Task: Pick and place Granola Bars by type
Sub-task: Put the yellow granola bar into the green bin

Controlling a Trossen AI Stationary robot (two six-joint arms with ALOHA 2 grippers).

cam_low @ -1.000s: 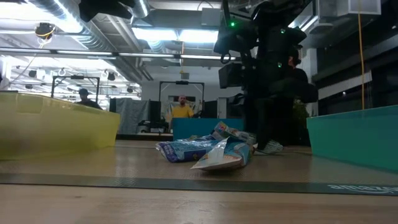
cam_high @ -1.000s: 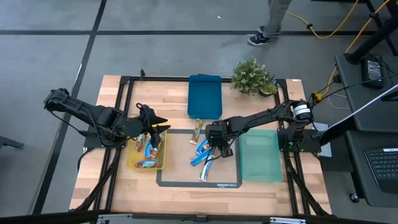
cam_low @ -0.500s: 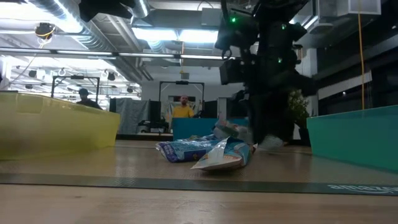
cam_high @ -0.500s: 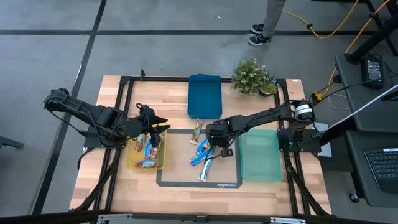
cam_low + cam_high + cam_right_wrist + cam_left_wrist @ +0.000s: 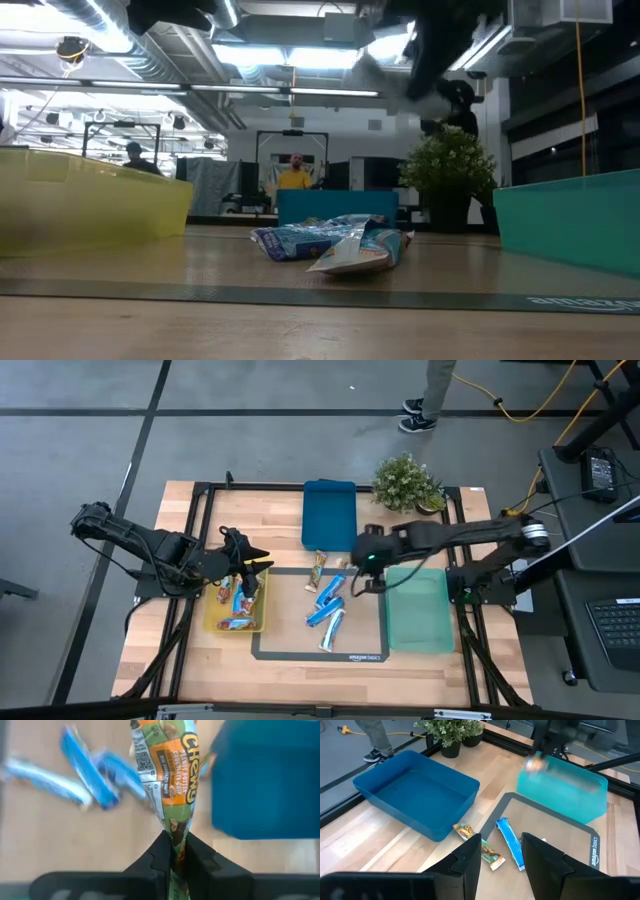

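Observation:
My right gripper (image 5: 362,570) is raised over the mat's far right part, beside the teal tray (image 5: 418,612). It is shut on a green-and-orange granola bar (image 5: 172,765). Blue-and-white bars (image 5: 330,608) lie in a loose pile on the dark mat, and a brownish bar (image 5: 318,568) lies just beyond them. My left gripper (image 5: 501,857) hovers open over the yellow tray (image 5: 212,622), which holds several bars (image 5: 238,596). Nothing is between its fingers. My right gripper pinches one crimped end of the bar (image 5: 176,827) between its two fingers (image 5: 161,851). The rest of the wrapper reaches out beyond the fingertips. It is lifted clear of the mat and the other bars.
A blue tray (image 5: 329,513) stands at the far middle, with a potted plant (image 5: 405,482) to its right. The black-edged mat (image 5: 300,652) lies between the yellow and teal trays. A person (image 5: 432,395) stands on the floor beyond the table.
My right gripper has risen from the pile on the mat and gone toward the table's far right, near the teal tray. It has carried the green-and-orange bar up clear of the mat. The blue bars stay where they were.

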